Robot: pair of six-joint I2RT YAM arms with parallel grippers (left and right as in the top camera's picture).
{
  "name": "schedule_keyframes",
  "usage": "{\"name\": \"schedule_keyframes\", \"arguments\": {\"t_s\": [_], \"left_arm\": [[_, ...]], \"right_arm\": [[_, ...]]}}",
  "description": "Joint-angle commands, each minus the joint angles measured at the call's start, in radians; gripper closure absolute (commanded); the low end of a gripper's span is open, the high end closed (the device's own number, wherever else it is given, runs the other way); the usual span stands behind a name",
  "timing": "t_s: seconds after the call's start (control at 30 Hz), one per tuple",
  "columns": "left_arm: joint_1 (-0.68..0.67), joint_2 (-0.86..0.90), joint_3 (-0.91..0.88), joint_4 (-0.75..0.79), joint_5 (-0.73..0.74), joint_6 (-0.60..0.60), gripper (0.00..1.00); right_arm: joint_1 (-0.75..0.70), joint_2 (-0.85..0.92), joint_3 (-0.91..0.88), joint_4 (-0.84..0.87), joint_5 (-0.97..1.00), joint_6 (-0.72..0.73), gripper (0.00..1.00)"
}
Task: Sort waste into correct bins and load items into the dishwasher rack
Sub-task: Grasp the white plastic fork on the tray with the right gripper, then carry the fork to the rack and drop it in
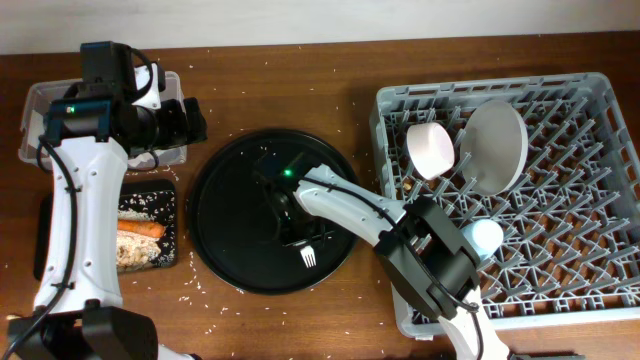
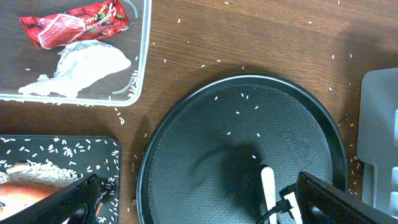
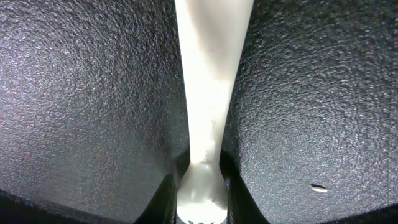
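While the right arm's own bulk covers the middle of the round black tray (image 1: 225, 215) in the overhead view, only the tines of the white plastic fork (image 1: 309, 257) show there, at lower centre, and the right gripper (image 1: 297, 235) is a dark mass whose fingers are hard to make out. From the right wrist, the fork's handle runs down the middle of the frame over the tray's pebbled surface and narrows between two dark fingers (image 3: 158, 205) at the bottom edge. They press on it from either side, so the claw is clamped on the fork. The fingers are cut off by the frame, and whether the fork is clear of the tray cannot be told. From the left wrist, the handle shows at lower right, its lower end lost behind black hardware. The left gripper (image 2: 199, 205) is spread wide and empty, its tips barely entering the bottom corners. At upper left the clear tub (image 2: 142, 62), cropped by the frame, holds the red snack wrapper (image 2: 74, 23) and the white napkin (image 2: 87, 65). Below it the black rectangular tray (image 2: 102, 149) carries rice (image 2: 37, 167) and a sliver of carrot (image 2: 15, 191), mostly hidden behind a finger. Overhead, at right, the dishwasher rack (image 1: 590, 200) holds the white bowl (image 1: 430, 148), the grey plate (image 1: 495, 145) and the blue cup (image 1: 487, 238), which is partly masked by the right arm.
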Motion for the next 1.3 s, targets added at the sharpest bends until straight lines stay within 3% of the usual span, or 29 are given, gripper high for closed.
{"name": "schedule_keyframes", "arguments": {"t_s": [0.0, 0.2, 0.43, 0.6, 0.77, 0.8, 0.87, 0.9, 1.2, 1.27], "left_arm": [[0.001, -0.006, -0.004, 0.002, -0.003, -0.001, 0.01], [0.001, -0.006, -0.004, 0.002, -0.003, -0.001, 0.01], [0.001, -0.006, -0.004, 0.002, -0.003, -0.001, 0.01], [0.001, -0.006, -0.004, 0.002, -0.003, -0.001, 0.01], [0.001, -0.006, -0.004, 0.002, -0.003, -0.001, 0.01], [0.001, -0.006, -0.004, 0.002, -0.003, -0.001, 0.01], [0.001, -0.006, -0.004, 0.002, -0.003, -0.001, 0.01], [0.001, -0.006, -0.004, 0.002, -0.003, -0.001, 0.01], [0.001, -0.006, -0.004, 0.002, -0.003, -0.001, 0.01], [0.001, -0.006, -0.004, 0.002, -0.003, -0.001, 0.01]], "right_arm": [[-0.026, 0.001, 0.032, -0.036, -0.007, -0.003, 0.96], [-0.065, -0.008, 0.243, -0.154, 0.024, -0.067, 0.96], [-0.215, -0.008, 0.54, -0.426, 0.265, -0.166, 0.96], [-0.35, -0.008, 0.57, -0.481, 0.376, -0.208, 0.96], [-0.48, -0.008, 0.568, -0.478, 0.394, -0.338, 0.95], [-0.487, -0.008, 0.568, -0.479, 0.393, -0.345, 0.94], [-0.493, -0.008, 0.568, -0.479, 0.391, -0.372, 0.7], [-0.493, -0.008, 0.568, -0.478, 0.39, -0.378, 0.63], [-0.476, -0.014, 0.581, -0.496, 0.251, -0.382, 0.62], [-0.435, -0.06, 0.629, -0.52, 0.26, -0.381, 0.53]]}}
